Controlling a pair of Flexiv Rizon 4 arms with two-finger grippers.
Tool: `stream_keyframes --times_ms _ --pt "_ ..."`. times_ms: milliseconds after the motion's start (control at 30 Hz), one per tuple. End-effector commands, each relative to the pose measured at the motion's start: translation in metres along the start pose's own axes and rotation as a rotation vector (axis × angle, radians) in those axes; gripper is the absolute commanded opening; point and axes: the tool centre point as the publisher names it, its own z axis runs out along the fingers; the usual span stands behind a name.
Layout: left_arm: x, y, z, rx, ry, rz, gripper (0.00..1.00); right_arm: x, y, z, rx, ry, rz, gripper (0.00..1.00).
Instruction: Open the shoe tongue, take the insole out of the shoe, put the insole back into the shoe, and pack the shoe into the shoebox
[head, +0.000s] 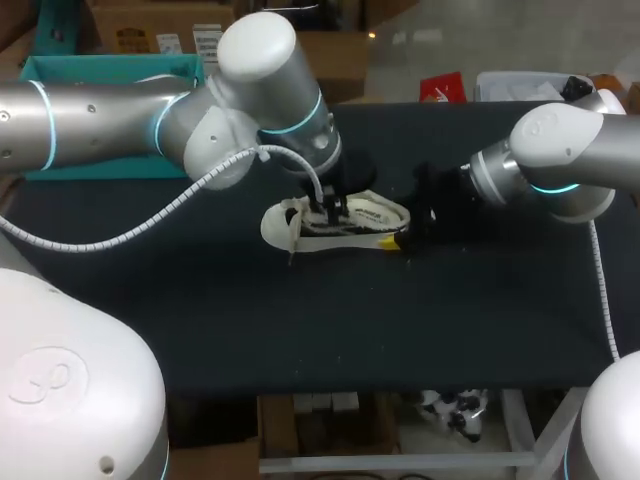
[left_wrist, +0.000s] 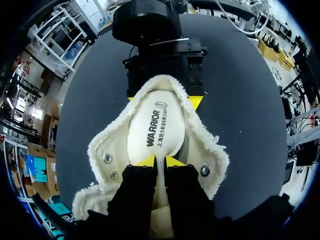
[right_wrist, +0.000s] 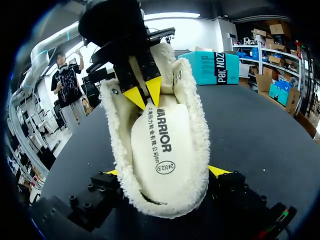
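A cream fleece-lined shoe lies on its sole mid-table, heel toward my right arm. Its printed insole shows inside the opening. My left gripper reaches down into the shoe, and in its own view it is shut on the insole's narrow middle. The right wrist view shows the left gripper's yellow tips pinched together there. My right gripper stands wide around the heel with a finger pressed on each side, as the head view also shows. The teal shoebox sits at the back left, partly hidden by my left arm.
The black tabletop stretches around the shoe to its front edge. A red packet lies at the table's rear right edge. My left arm's white cable loops over the table's left side.
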Motion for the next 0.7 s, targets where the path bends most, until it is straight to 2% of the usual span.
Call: stream_keyframes --times_ms 33,333,700 --pt "0.012 0.0 -0.015 0.028 -0.008 -0.01 0.0 0.0 -0.007 0.005 -0.001 0.001 0.002 0.0" --pt "0.018 -0.002 -0.034 0.086 0.002 -0.065 0.0 0.0 -0.007 0.005 -0.001 0.001 0.002 0.0" --pt "0.014 -0.013 -0.067 0.218 0.091 -0.08 0.0 0.0 -0.007 0.005 -0.001 0.001 0.002 0.0"
